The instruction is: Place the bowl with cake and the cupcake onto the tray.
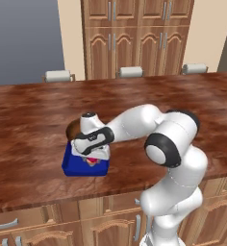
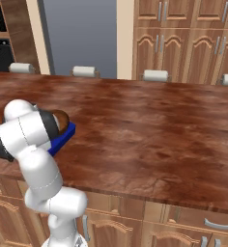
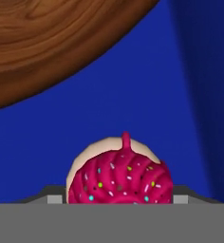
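Nearest to my hand camera sits the cupcake [image 3: 119, 175], its pink sprinkled top right at the bottom of that view between the two grey finger tips, which stand just beside it on either side. Blue tray [image 3: 133, 104] floor lies directly behind it, so I judge the cupcake to be on, or just above, the tray; I cannot confirm contact with the floor. The claw [image 1: 93, 156] stands fairly wide, about the width of the cupcake; whether it grips or has let go I cannot tell from these pictures. Further along, the rim of the wooden bowl [image 3: 52, 42] curves across the upper left of the hand view, close to the cupcake but apart from it. In the left base view the bowl [image 1: 73, 128] shows behind the hand at the far end of the tray [image 1: 72, 166], which rests near the front edge of the worktop [image 1: 38, 105]. My assessment: the bowl is placed, and the cupcake placement is the step in hand. The next move calls for confirmed release, then a straight lift clear without clipping the cupcake or the bowl rim.
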